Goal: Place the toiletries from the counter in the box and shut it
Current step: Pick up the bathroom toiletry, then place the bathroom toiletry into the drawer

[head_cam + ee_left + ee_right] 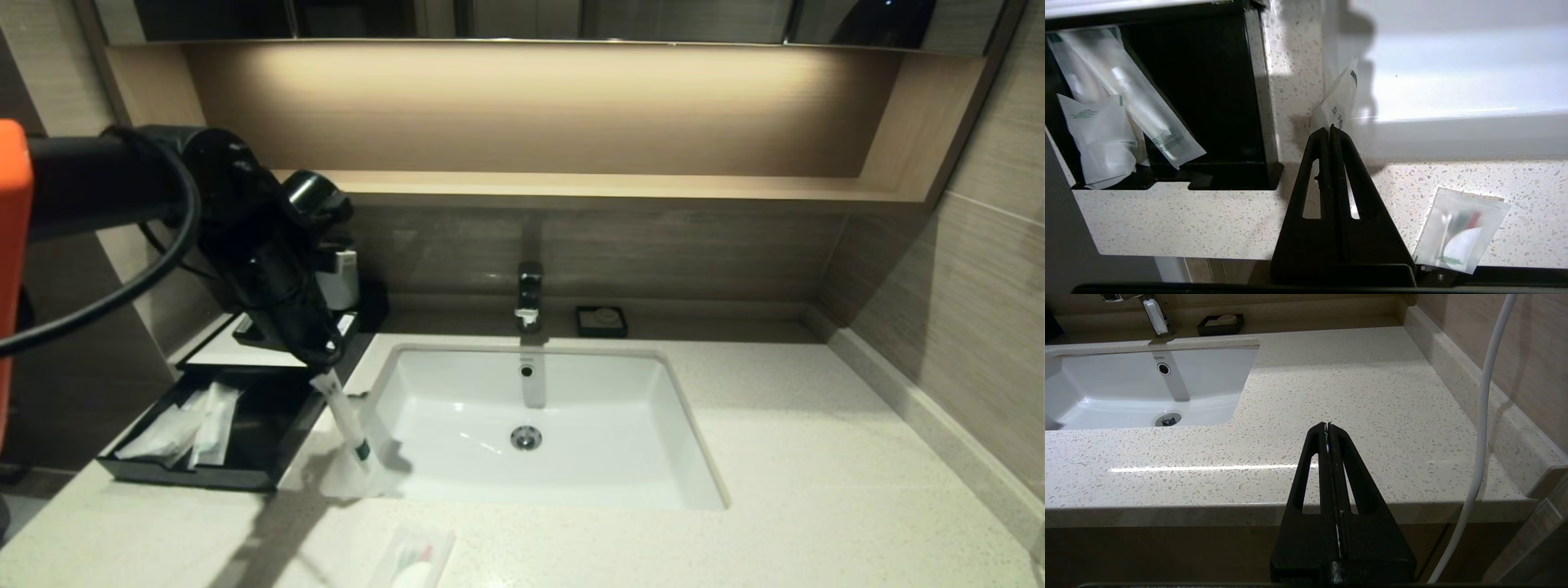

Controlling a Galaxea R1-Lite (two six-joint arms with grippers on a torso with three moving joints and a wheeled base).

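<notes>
My left gripper [324, 359] [1329, 129] is shut on the top end of a long slim translucent packet [351, 429] [1338, 100] with a green band. The packet hangs tilted over the counter [816, 457] between the box and the sink [457, 392]. Its lower end is by the sink's rim. The black box [237, 349] stands at the left with its drawer [282, 437] [1257, 102] pulled out. Three packets [196, 425] [1106, 134] lie inside the drawer. A flat pouch [412, 559] [1461, 230] with red-green print lies on the counter's front edge. My right gripper [1327, 424] is shut and empty, off the counter's front right.
A faucet [529, 294] and a small black soap dish [602, 321] stand behind the sink. A white cup [341, 278] sits behind the box. A wooden shelf [612, 186] runs along the back wall. A white cable [1484, 416] hangs beside the right gripper.
</notes>
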